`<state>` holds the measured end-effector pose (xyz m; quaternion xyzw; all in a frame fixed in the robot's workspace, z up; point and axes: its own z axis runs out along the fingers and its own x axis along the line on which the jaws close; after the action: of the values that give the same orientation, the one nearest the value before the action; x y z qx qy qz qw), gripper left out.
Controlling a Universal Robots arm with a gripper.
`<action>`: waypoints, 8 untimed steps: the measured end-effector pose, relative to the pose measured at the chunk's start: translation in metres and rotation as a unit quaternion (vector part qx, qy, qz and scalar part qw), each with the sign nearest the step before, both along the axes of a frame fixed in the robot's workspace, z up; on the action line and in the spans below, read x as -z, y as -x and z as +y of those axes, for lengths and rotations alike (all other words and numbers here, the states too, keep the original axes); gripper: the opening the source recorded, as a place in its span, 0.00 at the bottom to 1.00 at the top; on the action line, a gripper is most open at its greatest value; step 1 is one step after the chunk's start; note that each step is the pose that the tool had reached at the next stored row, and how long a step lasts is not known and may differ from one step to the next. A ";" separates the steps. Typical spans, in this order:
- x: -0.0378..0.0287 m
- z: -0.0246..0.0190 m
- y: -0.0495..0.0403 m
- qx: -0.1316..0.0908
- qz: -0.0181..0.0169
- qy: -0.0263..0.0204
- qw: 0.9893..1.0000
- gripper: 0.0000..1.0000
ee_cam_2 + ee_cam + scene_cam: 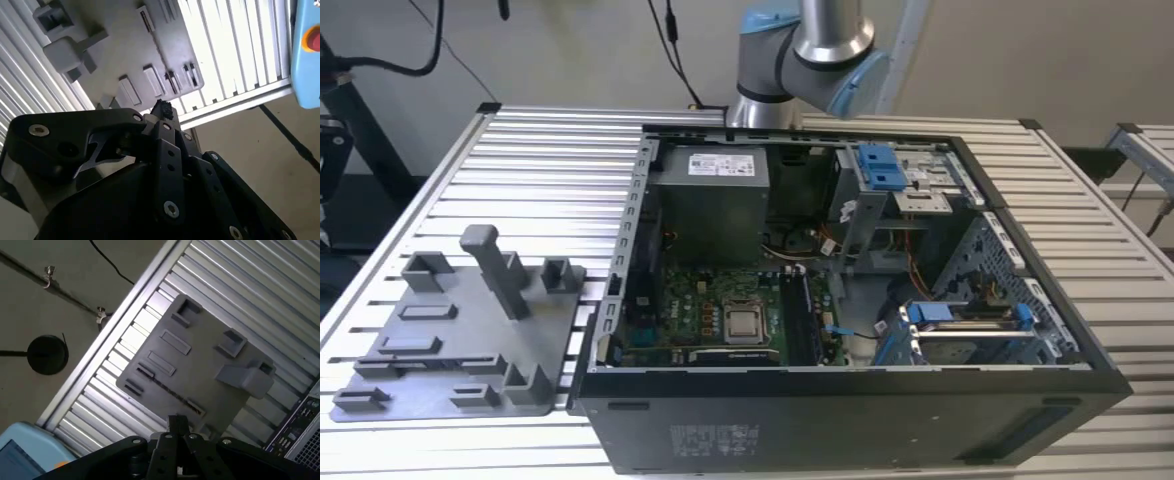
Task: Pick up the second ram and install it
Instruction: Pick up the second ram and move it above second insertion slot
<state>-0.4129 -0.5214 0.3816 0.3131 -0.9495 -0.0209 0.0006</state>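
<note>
The open computer case point(854, 300) stands on the slatted table point(547, 150). The grey tray point(467, 340) lies just beside it, on the exterior view's left. The gripper point(177, 421) hangs above the tray, apart from it (it is clenched). The second ram point(167, 389) appears to stand edge-on in a tray slot, just ahead of the gripper. Its long axis runs at right angles to the tray edge nearest the table's rim. It reads as a thin dark strip, and its colour cannot be told.
</note>
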 end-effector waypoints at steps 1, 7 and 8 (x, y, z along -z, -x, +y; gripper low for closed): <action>0.0000 0.0000 0.0000 -0.007 0.000 0.000 1.000 0.11; 0.0001 0.0000 0.0000 -0.060 0.000 0.002 0.998 0.11; 0.0001 0.0000 0.0000 -0.069 0.000 0.002 0.998 0.11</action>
<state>-0.4130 -0.5213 0.3815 0.3778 -0.9257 -0.0189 0.0026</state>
